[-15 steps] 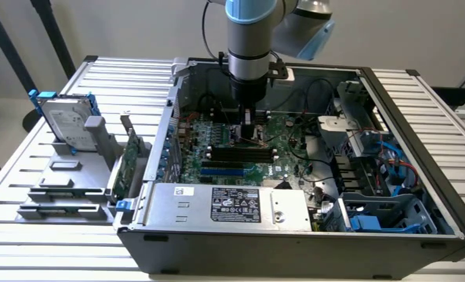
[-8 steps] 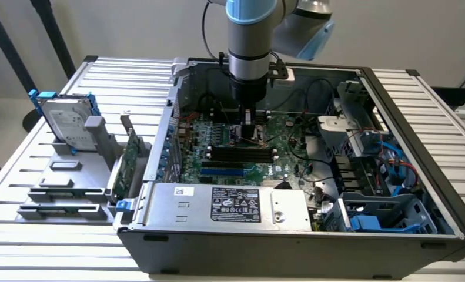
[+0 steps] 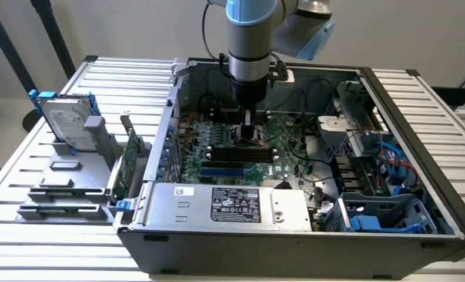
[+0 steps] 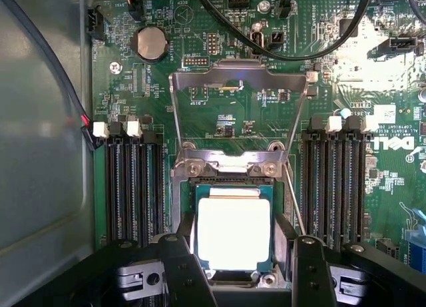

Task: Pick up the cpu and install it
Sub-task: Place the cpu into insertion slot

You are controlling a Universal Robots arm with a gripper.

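A computer case [image 3: 295,247] lies open-side up on the bench [image 3: 13,170]. Inside it the motherboard [image 3: 216,158] covers the floor, with the power supply [image 3: 228,205] along the near wall and a drive cage [image 3: 389,217] at the exterior view's right. On the board the cpu [image 4: 233,230] sits in the socket [image 4: 183,207], with memory slots [image 4: 133,187] flanking it on both sides. The gripper [image 3: 252,132] hangs directly over the cpu, a finger to each side of it, holding it. Outside the case, at the exterior view's left, a rack [image 3: 67,194] stands on the bench. A hard drive [image 3: 63,123] stands upright at the rack's far end, and a card [image 3: 126,158] stands on edge (just beside the case wall).
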